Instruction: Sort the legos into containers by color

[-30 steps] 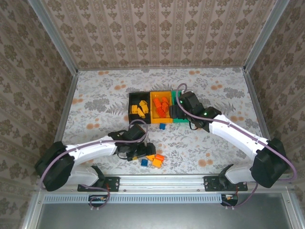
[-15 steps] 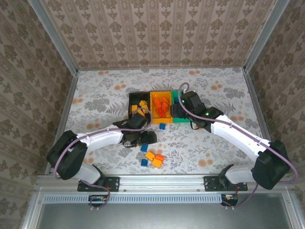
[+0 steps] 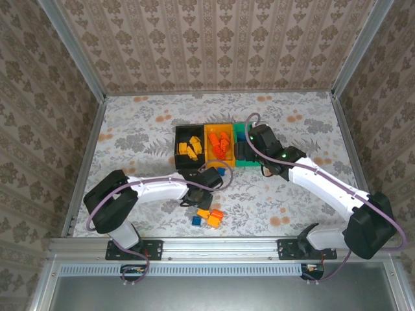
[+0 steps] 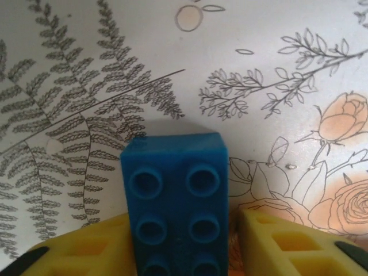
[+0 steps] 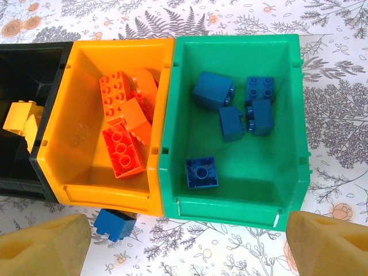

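Legos (image 3: 211, 217) lay in a small loose cluster near the front edge of the table (image 3: 142, 123), between the arm bases, with open cloth either side and a broad bare stretch behind the bins (image 3: 220, 144) up to the walls (image 3: 214, 45). The black bin (image 5: 29, 75) held yellow bricks (image 5: 20, 118), the orange bin (image 5: 80, 144) red-orange bricks (image 5: 123, 146), and the green bin (image 5: 276, 167) five blue bricks (image 5: 213, 91). A stray blue brick (image 5: 114, 223) sat against the orange bin's near wall. The right gripper (image 5: 184, 244) hovered over the near rims, jaws wide and empty. The left gripper (image 4: 178, 230) stood narrow around a blue brick (image 4: 175, 190). One pad (image 4: 98, 241) touched it and the other was just beside it. Whether it gripped, I could not tell.
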Robot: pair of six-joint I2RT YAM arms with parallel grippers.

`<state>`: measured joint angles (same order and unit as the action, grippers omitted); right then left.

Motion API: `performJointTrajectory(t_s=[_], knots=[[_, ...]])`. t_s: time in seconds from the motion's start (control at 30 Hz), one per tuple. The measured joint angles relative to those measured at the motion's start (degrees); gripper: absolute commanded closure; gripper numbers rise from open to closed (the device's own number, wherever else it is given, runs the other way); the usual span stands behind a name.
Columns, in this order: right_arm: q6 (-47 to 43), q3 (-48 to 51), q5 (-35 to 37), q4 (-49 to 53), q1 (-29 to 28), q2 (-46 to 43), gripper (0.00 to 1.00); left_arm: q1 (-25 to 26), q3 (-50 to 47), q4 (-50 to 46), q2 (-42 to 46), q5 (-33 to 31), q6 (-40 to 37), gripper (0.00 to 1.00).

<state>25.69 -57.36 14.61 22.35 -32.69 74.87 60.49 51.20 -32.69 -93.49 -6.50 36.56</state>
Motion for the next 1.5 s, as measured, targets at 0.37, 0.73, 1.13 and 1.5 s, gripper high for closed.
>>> performJointTrajectory(t_s=[0.37,0.73,1.13,1.5], knots=[[2.27,2.03,0.81,-0.13,1.68,-3.76,0.11,2.01,0.81,-1.57,1.6,-6.64,-1.95,0.7],[7.93,9.92,3.63,-0.31,7.87,-13.05,0.1,-0.04,10.16,6.01,7.69,-7.04,-8.59,0.69],[9.07,10.34,3.72,0.13,8.22,-13.33,0.1,-7.74,35.3,22.16,-13.92,4.44,-15.26,0.66],[9.05,10.75,3.67,0.5,8.33,-13.46,0.1,-10.86,45.7,23.78,-27.19,10.27,-13.77,0.39]])
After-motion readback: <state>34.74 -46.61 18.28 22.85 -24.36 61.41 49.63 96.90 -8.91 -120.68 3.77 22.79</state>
